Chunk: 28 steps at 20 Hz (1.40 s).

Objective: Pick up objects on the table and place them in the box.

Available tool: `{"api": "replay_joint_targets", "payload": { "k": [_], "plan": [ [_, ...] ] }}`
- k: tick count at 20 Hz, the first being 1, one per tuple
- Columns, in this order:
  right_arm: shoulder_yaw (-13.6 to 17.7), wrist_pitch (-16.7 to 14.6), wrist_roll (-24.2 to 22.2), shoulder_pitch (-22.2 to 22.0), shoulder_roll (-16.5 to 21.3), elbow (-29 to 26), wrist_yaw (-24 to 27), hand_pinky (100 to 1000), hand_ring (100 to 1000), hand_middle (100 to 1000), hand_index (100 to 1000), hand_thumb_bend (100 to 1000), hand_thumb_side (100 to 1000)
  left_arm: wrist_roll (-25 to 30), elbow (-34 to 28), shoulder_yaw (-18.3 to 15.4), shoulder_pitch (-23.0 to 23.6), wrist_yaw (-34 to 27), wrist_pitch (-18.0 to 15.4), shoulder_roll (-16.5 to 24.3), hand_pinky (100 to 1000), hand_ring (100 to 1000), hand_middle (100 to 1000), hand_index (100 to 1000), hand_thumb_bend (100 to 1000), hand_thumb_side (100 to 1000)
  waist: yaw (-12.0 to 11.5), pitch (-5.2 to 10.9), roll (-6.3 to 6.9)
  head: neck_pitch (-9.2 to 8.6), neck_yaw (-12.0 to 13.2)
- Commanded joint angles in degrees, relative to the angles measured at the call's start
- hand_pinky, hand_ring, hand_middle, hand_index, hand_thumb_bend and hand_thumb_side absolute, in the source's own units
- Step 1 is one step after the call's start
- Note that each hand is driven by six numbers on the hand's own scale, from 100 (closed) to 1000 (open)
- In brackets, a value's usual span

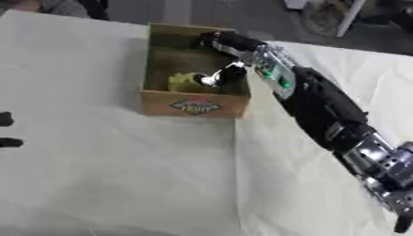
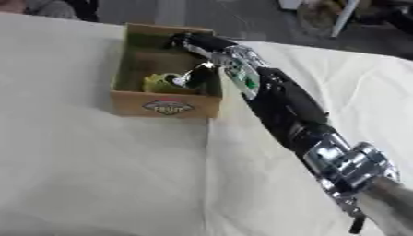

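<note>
The right robot hand (image 1: 219, 40) is positioned over the open cardboard box (image 1: 193, 103), entering from the box's right side. Its black palm sits above the far right corner of the box interior. One slim finger (image 1: 216, 76) with a black tip extends downward into the box and ends at or just beside the yellow-green object (image 1: 184, 82) lying on the box floor. Contact between the fingertip and that object cannot be confirmed. Whether the fingers are curled or straight cannot be determined, because the hand is dark against the shaded box wall.

The right forearm (image 2: 278, 99) runs from the hand toward the lower right corner of the views. It is black, with a grey panel carrying small green lights near the wrist, and it ends in a silver joint (image 2: 348, 166) near the lower right edge.

The yellow-green object rests in the near half of the box, close to the front wall and slightly left of centre. Its shape is rounded and irregular; no further detail is discernible.

The box is brown, rectangular and open at the top, with an oval printed label on its front wall. It stands on the bench (image 1: 105, 175), which is covered with a pale cream cloth showing a long crease running down from the box's near right corner.

The left robot hand (image 1: 6, 131) shows only as dark fingertips at the left edge of the left eye view, well apart from the box; its state cannot be determined.
</note>
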<state>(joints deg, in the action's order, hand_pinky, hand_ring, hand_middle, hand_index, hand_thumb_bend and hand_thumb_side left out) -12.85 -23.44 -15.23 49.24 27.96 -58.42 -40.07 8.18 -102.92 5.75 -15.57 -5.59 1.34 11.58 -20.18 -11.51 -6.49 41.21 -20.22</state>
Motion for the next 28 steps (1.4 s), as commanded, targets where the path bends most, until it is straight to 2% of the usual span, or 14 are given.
{"api": "replay_joint_targets", "payload": {
  "k": [1,5,9,12,15,17,19,21,22,28],
  "plan": [
    [0.3,0.5,-0.2,0.3,2.6,-4.8,3.7,788,877,851,909,135,276,-0.3,-1.1,-0.4,-0.1,-0.2,-0.1,0.5,627,864,619,696,256,608,0.8,1.28,0.67,-0.08,1.0],
    [0.5,2.5,2.3,-2.3,5.6,-13.2,13.6,734,841,821,894,100,230,-0.8,-0.8,-0.9,0.6,-0.1,-0.1,0.6,627,864,619,696,258,607,3.4,1.76,0.93,0.44,2.5],
    [1.8,5.8,5.8,-7.6,9.2,-23.3,26.2,666,795,761,867,100,111,-1.5,-0.7,-1.7,1.3,0.1,-0.3,0.8,628,865,619,696,259,607,6.8,2.1,1.15,0.69,4.5],
    [3.8,8.9,8.3,-12.6,11.8,-30.3,36.8,642,779,741,855,100,100,-2.3,-0.6,-2.4,1.8,0.3,-0.4,1.1,627,865,619,696,260,606,8.8,2.26,1.26,0.8,5.9],
    [6.4,11.4,10.6,-17.6,13.3,-35.9,43.8,623,768,726,846,100,100,-2.9,-0.6,-2.9,2.0,0.4,-0.4,1.1,627,865,619,696,260,607,10.2,2.21,1.4,0.91,6.8],
    [8.2,12.7,12.3,-20.9,13.4,-38.6,47.0,619,765,725,845,100,107,-3.3,-0.5,-3.2,2.2,0.5,-0.4,1.2,627,865,618,695,259,607,11.2,2.17,1.54,0.92,7.2],
    [9.8,13.9,14.0,-24.0,13.0,-40.3,49.1,609,759,714,842,100,197,-3.9,-0.5,-3.6,2.3,0.6,-0.4,1.3,626,864,617,694,258,607,11.9,2.05,1.64,0.83,7.8],
    [11.1,15.0,15.3,-26.5,11.9,-40.8,51.1,604,754,710,840,100,237,-4.7,-0.4,-4.3,2.3,0.7,-0.4,1.3,626,864,617,695,258,605,12.5,1.97,1.7,0.94,8.2],
    [11.7,15.5,15.9,-27.5,11.2,-40.8,51.8,595,746,704,838,100,287,-5.1,-0.5,-4.7,2.4,0.8,-0.4,1.3,626,864,617,694,256,604,12.8,1.94,1.77,0.94,8.3],
    [14.6,16.8,18.2,-31.4,7.1,-40.5,53.6,586,730,695,834,100,386,-7.0,-0.2,-6.3,2.8,1.4,-0.4,1.6,625,862,615,693,252,608,14.2,1.76,2.16,0.94,9.3]
  ]
}}
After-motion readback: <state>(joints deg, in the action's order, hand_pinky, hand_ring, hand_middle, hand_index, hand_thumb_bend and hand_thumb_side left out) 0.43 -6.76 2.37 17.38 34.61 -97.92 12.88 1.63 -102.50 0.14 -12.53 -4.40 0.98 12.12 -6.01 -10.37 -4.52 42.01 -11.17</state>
